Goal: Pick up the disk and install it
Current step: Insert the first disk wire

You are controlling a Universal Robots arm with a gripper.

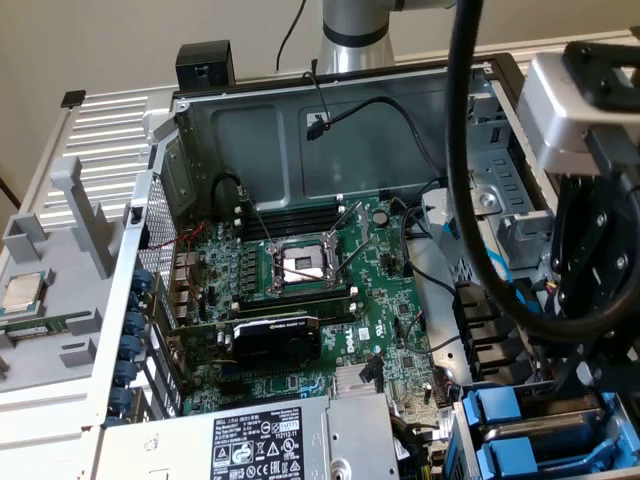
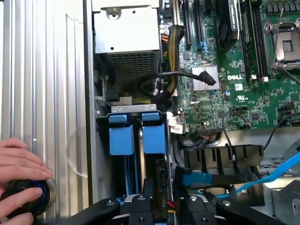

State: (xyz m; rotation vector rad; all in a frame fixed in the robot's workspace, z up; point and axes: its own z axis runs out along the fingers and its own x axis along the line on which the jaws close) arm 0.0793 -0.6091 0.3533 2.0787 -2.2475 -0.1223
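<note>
The disk sits on edge in the drive bay of the open computer case, its blue carrier [image 2: 153, 137] beside a second blue carrier [image 2: 118, 138]. Its dark edge [image 2: 162, 187] runs between my two black fingers [image 2: 141, 207]. My gripper [image 2: 166, 208] hovers right over that end of the disk, open, with a small gap on each side of the edge. In the exterior view my gripper [image 1: 585, 385] reaches down at the exterior view's right, just above the blue carriers [image 1: 500, 412] in the case's near corner.
A person's hand [image 2: 18, 161] rests on a round black knob [image 2: 23, 198] outside the case wall. The green motherboard [image 1: 300, 300] fills the case floor, with the grey power-supply box [image 1: 280, 440] at the front. Thick black cable [image 1: 460, 150] hangs across the exterior view. A processor chip [image 1: 25, 292] lies on the side tray.
</note>
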